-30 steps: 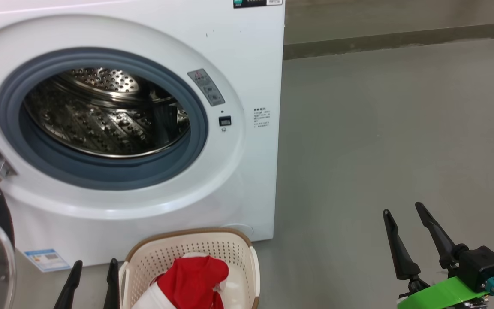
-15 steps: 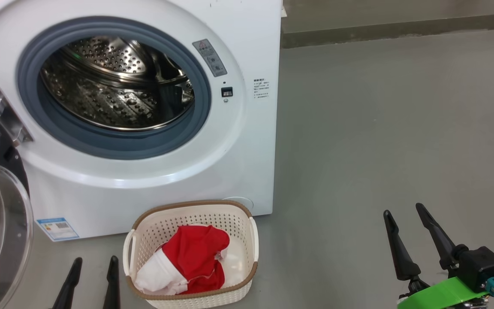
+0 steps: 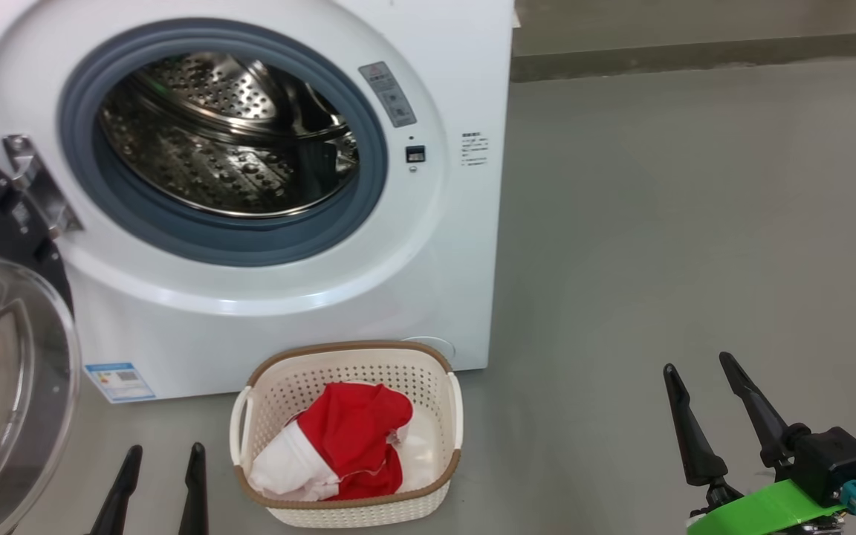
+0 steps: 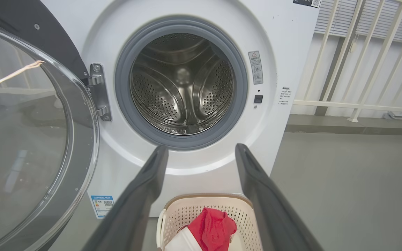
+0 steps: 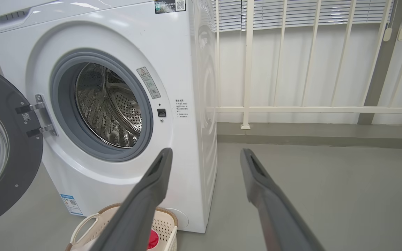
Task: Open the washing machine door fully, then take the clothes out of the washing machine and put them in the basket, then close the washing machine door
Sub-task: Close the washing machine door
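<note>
A laundry area; white washing machine (image 5: 110, 31) on bare grey floor (image 5: 326, 195); pale railing (image 5: 312, 109) and slatted blinds (image 5: 291, 14) behind.

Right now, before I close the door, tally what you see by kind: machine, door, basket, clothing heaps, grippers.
washing machine: 1
washing machine door: 1, open
basket: 1
heap of red-and-white clothes: 1, in the basket
grippers: 2, left gripper and right gripper, both open
Total: 6
</note>
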Robot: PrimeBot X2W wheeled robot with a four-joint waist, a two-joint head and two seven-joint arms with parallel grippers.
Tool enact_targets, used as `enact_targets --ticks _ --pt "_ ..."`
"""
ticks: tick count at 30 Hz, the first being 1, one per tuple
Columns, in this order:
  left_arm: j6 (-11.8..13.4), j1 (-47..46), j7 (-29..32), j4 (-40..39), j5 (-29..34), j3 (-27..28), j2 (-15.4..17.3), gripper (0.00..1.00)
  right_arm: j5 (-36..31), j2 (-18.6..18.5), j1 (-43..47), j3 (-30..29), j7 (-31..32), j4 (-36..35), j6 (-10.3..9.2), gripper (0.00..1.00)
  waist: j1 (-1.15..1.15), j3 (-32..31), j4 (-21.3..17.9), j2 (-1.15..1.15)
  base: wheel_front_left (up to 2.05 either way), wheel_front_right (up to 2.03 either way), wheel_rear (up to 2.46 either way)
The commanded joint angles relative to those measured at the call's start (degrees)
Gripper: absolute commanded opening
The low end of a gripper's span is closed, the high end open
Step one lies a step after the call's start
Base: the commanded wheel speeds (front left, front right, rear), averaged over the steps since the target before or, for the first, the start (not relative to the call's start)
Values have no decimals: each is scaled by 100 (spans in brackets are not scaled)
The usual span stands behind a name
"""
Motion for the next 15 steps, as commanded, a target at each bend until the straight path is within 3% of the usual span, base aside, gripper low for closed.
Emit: enact_targets --ticks 1,15 --pt "10 -140 -69 -132 62 196 31 100 61 -45 -120 120 -37 -123 36 100 0 -14 64 0 0 0 0" --pt "197 -151 -69 -219 116 198 24 100 71 -53 -63 191 -37 -133 36 100 0 -72 1001 0 0 0 0"
